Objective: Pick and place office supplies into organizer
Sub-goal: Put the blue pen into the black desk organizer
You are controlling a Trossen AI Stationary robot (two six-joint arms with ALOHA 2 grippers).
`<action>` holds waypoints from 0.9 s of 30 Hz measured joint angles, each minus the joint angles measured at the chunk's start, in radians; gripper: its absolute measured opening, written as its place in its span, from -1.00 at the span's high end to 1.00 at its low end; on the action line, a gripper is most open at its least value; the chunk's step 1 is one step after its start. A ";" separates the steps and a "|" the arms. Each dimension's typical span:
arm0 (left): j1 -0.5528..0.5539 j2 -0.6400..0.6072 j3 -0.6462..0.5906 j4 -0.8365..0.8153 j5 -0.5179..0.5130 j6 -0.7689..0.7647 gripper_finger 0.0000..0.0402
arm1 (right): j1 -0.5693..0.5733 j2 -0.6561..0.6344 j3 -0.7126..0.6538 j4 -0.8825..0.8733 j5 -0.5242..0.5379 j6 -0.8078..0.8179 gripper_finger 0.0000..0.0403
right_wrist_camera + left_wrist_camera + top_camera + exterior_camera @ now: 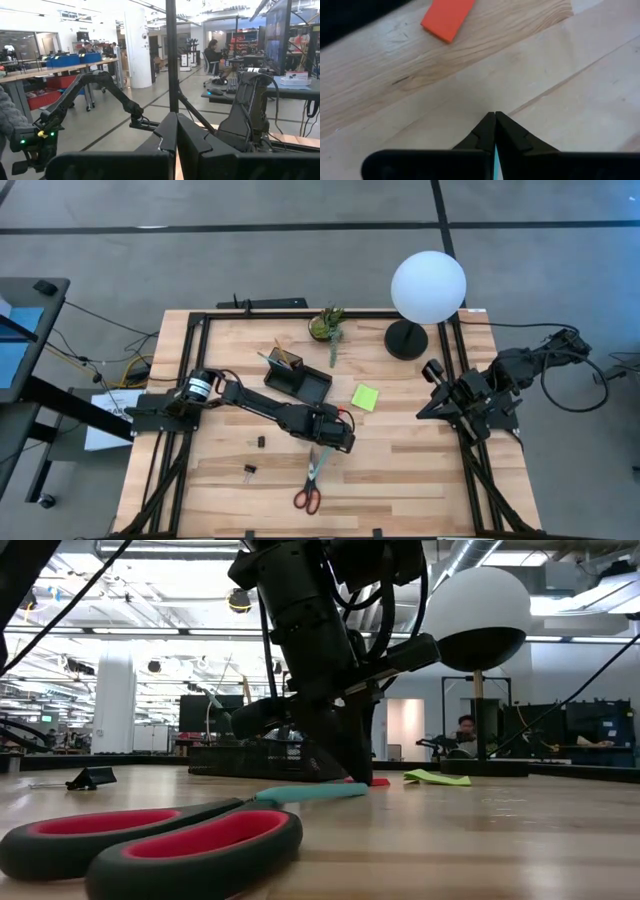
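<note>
Left claw (335,442) down at mid-desk (420,470), clenched beside teal pen (305,793), just beyond scissors (312,483). Organizer (298,383) farther back. Right claw (175,131) clenched, empty, over right part of desk.

Left tool (335,442) hides only part of the teal pen (305,793).

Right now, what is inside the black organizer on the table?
In the high view, the organizer holds a few thin pens standing in its taller section. Its low tray part looks dark; I cannot tell whether anything small lies there.
</note>
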State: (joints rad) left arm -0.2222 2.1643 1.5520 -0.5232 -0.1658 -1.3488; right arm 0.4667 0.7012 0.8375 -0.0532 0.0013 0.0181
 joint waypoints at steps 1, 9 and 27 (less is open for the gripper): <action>0.000 0.000 0.000 0.000 0.000 0.000 0.98 | 0.000 0.000 0.000 0.000 0.000 0.000 1.00; 0.000 0.000 0.000 0.000 0.005 0.008 0.59 | 0.000 0.000 0.000 0.000 0.000 0.000 1.00; -0.014 0.030 0.010 0.024 -0.036 0.035 0.43 | 0.000 0.000 0.000 -0.038 0.000 0.000 1.00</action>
State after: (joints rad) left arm -0.2362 2.1941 1.5617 -0.4996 -0.2016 -1.3139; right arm 0.4667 0.7017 0.8375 -0.0911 0.0010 0.0181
